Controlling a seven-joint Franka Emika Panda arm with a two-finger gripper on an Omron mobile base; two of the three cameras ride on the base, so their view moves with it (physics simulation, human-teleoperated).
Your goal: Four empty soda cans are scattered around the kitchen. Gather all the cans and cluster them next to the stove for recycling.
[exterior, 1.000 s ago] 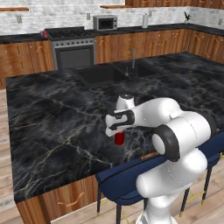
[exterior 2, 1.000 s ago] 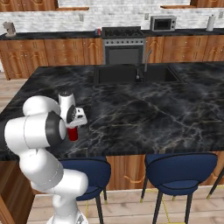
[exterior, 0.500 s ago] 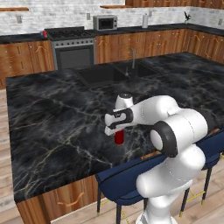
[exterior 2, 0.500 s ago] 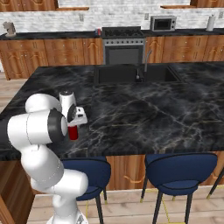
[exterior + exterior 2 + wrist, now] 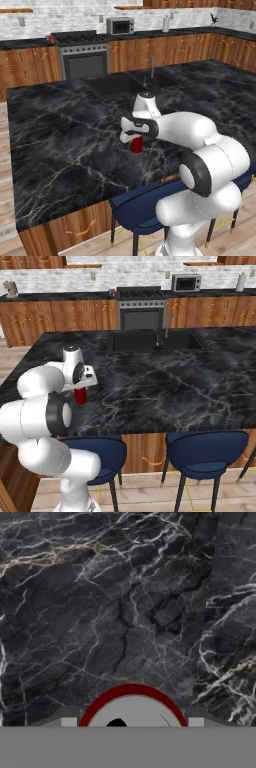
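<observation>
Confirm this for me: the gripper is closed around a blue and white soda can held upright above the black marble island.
Wrong colour. The soda can in the gripper is red, as the left base view shows, and the hand view shows its red rim. The rest holds: it is held upright above the black marble island.

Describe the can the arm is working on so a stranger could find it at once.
Start at the black marble island with the sink in its far side and the blue stools along its near edge. Near that stool-side edge, at the end where the arm stands, a small red soda can hangs upright in the white gripper. It is the one red thing over that dark top.
</observation>
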